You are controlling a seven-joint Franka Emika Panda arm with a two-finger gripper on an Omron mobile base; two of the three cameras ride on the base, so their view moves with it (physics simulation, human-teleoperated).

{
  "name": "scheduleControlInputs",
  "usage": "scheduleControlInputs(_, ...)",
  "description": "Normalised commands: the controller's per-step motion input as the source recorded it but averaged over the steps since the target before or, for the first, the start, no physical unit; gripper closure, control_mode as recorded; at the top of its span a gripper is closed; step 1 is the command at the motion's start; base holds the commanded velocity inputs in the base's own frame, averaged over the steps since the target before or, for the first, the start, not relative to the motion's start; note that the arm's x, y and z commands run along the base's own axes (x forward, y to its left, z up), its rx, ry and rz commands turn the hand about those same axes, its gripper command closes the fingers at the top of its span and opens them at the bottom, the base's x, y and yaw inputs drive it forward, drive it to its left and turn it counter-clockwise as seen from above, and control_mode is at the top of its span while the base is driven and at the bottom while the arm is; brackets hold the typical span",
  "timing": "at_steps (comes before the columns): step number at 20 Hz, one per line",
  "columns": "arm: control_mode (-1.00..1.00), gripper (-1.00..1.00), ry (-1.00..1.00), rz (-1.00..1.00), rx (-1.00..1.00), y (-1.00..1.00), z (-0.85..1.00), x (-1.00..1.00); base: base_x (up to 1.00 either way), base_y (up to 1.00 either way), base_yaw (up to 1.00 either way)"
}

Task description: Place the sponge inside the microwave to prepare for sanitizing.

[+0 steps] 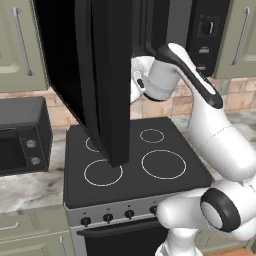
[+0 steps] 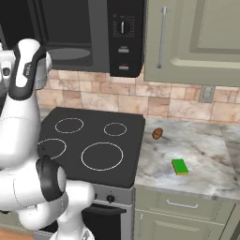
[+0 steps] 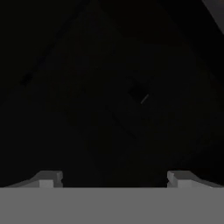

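Observation:
The sponge (image 2: 179,166), a green block with a yellow underside, lies flat on the marble counter (image 2: 201,150) right of the stove. The microwave (image 2: 124,35) hangs above the stove, and its wide dark door (image 1: 100,75) stands swung open toward me. Inside it, a grey cavity with a round plate (image 2: 65,54) shows. My arm reaches up to the door, the wrist (image 1: 161,80) just behind its inner edge. In the hand view my gripper (image 3: 113,178) is open, its fingertips (image 3: 48,177) wide apart, empty, facing a dark surface close ahead. The sponge is far to the right of the hand.
A black cooktop (image 1: 135,155) with several ring burners lies below the microwave. A black toaster oven (image 1: 20,135) stands on the left counter. A small brown roundish object (image 2: 158,133) lies on the right counter near the stove. Green cabinets (image 2: 197,37) flank the microwave.

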Motion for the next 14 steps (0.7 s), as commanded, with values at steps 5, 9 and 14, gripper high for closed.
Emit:
scheduleControlInputs(5,-1.0,-1.0,0.04,0.03,-0.1,0.9,0.0,0.0,0.0,0.0,0.0)
scheduleControlInputs(9,-1.0,-1.0,0.0,-0.17,-0.06,0.69,0.0,0.0,0.0,0.0,0.0)
scheduleControlInputs(14,-1.0,-1.0,0.0,-0.26,-0.03,0.24,0.0,-0.21,0.0,0.0,0.0)
